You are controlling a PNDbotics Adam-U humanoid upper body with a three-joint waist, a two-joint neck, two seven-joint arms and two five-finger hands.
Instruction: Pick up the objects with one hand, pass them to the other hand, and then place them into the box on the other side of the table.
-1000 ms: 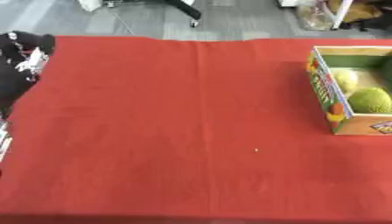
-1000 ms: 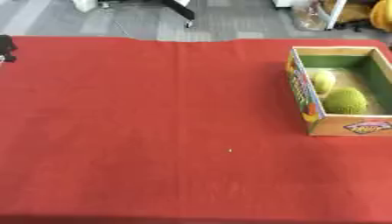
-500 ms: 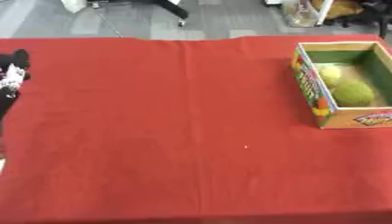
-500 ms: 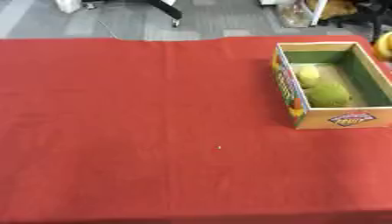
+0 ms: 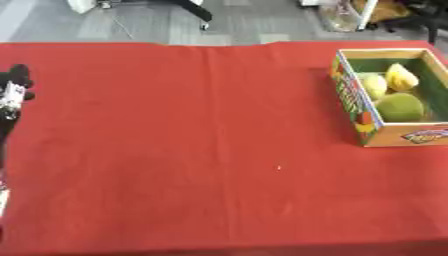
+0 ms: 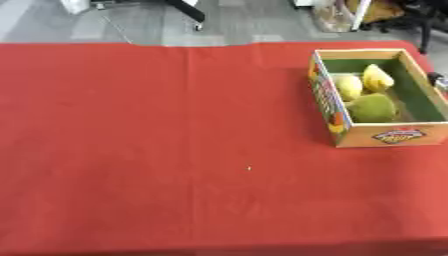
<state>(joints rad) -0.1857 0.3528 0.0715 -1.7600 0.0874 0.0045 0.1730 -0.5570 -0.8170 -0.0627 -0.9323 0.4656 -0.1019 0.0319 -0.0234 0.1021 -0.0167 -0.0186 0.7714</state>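
Note:
A cardboard box (image 6: pixel 382 136) with a green inside stands at the right of the red table (image 5: pixel 175 140). In it lie a yellow-green fruit (image 6: pixel 347 86), a yellow fruit (image 6: pixel 378 78) and a round green one (image 6: pixel 373 107). My left hand (image 5: pixel 12 90), black with white markings, shows only at the far left edge of the left eye view, far from the box and holding nothing that I can see. A small dark part of my right hand (image 6: pixel 440 80) shows at the right edge, just beside the box's right wall.
Red cloth covers the whole table; a tiny white speck (image 5: pixel 279 167) lies near its middle. Beyond the far edge is grey floor with a chair base (image 5: pixel 197 10) and some clutter (image 5: pixel 350 12) at the upper right.
A yellow fruit that hung at the right edge by the box now lies inside the box. The camera has shifted. My left hand stays at the left edge.

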